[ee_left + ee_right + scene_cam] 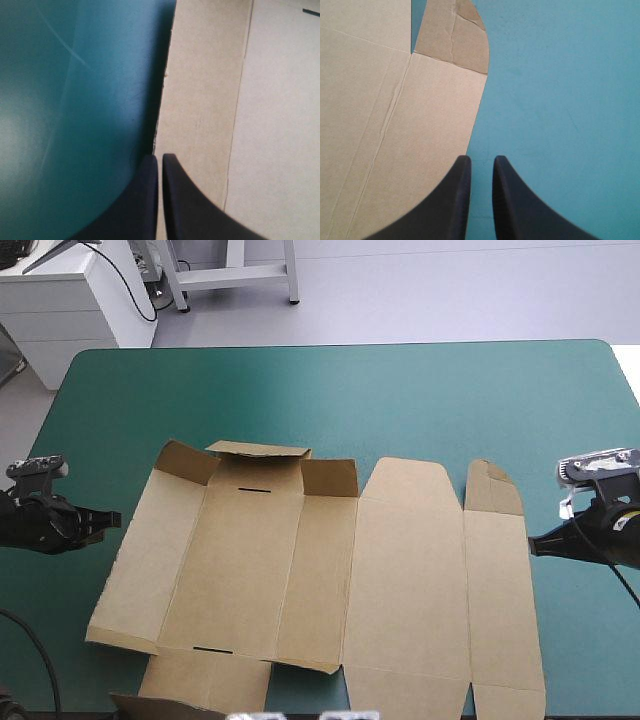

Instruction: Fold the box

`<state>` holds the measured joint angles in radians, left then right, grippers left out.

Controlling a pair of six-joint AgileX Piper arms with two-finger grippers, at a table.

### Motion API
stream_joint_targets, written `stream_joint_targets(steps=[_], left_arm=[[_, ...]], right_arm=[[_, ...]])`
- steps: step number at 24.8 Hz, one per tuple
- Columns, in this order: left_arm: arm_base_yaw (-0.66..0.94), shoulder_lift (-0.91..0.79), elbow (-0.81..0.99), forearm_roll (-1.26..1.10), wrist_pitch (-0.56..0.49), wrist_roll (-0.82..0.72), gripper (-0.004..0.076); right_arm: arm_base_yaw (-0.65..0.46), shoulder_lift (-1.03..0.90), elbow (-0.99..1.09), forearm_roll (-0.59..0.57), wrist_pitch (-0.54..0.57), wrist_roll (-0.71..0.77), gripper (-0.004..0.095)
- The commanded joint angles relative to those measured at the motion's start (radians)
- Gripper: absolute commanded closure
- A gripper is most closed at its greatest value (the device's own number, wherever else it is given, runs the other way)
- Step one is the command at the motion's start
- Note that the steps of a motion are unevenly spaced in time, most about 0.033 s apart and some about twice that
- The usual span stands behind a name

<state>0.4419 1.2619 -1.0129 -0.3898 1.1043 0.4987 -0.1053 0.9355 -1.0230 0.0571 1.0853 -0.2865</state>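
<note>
Left gripper [114, 520] sits just off the box's [400, 570] left edge. It's clenched with nothing in it, and only a hairline slit shows between the black fingers [185, 200]. In its wrist view that slit lines up with the box's left edge. We can't tell whether the gripper touches the board.

The box lies on the desk [350, 390], on the teal-green cover, as one cut brown sheet, mostly flat. Its near end runs out at the high view's bottom edge.

- Box left end: the side panel [140, 550] tilts up a little, with shadow under its outer edge.
- Box far-left edge: three short flaps [258, 452] stand raised.
- Middle-left panel: two dark slots [255, 489], one by the box's far edge and one by its near edge.
- Box right half: the wide lid panel [410, 570] lies flat, with both ends tapered.
- Box right edge: a narrow strip [500, 600] lies flat, ending at the far side in a rounded, creased tab [490, 485].

Right gripper [532, 546] is just beside the box's right edge, over bare cover and apart from the board. It's slightly open, holding nothing, with a slim gap between the fingers and cover showing through it.
</note>
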Motion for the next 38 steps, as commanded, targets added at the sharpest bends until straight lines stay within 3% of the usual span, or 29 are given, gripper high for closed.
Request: stream_joint_targets(steps=[1, 4, 6, 7, 8, 9, 11, 14, 18, 30, 38], left_arm=[[0.002, -0.019, -0.031, -0.022, -0.015, 0.004, 0.0708], [0.002, -0.019, -0.031, -0.021, -0.015, 0.004, 0.0692], [0.002, -0.012, -0.031, -0.019, -0.004, 0.004, 0.0637], [0.002, 0.0, -0.031, -0.019, 0.004, 0.004, 0.0537], [0.002, 0.004, -0.031, -0.023, 0.004, 0.004, 0.0486], [0.002, 0.018, -0.031, -0.03, 0.011, 0.004, 0.0342], [0.0, 0.039, -0.028, -0.03, 0.021, -0.014, 0.0204], [0.0, 0.087, -0.027, -0.024, 0.113, -0.012, 0.0199], [0.0, 0.118, -0.02, -0.022, 0.149, -0.006, 0.0199], [0.0, 0.12, 0.141, -0.103, 0.091, 0.094, 0.0232], [0.0, 0.15, 0.143, -0.177, 0.131, 0.13, 0.0251]], right_arm=[[-0.007, -0.006, -0.023, 0.011, -0.054, -0.002, 0.0766], [-0.007, -0.006, -0.023, 0.02, -0.056, -0.002, 0.0766], [-0.007, -0.006, -0.023, 0.032, -0.056, -0.002, 0.0767], [-0.007, -0.006, -0.023, 0.039, -0.063, -0.004, 0.0767], [-0.007, -0.006, -0.023, 0.041, -0.067, -0.008, 0.0766], [-0.007, -0.006, -0.023, 0.043, -0.079, -0.008, 0.0766], [-0.007, -0.006, -0.023, 0.043, -0.088, -0.008, 0.0767], [-0.007, -0.006, -0.023, 0.043, -0.088, -0.012, 0.0767], [-0.007, -0.006, -0.023, 0.043, -0.088, -0.012, 0.0767], [-0.007, -0.006, -0.023, 0.043, -0.094, -0.014, 0.0767], [-0.007, -0.006, -0.023, 0.046, -0.094, -0.014, 0.0767]])
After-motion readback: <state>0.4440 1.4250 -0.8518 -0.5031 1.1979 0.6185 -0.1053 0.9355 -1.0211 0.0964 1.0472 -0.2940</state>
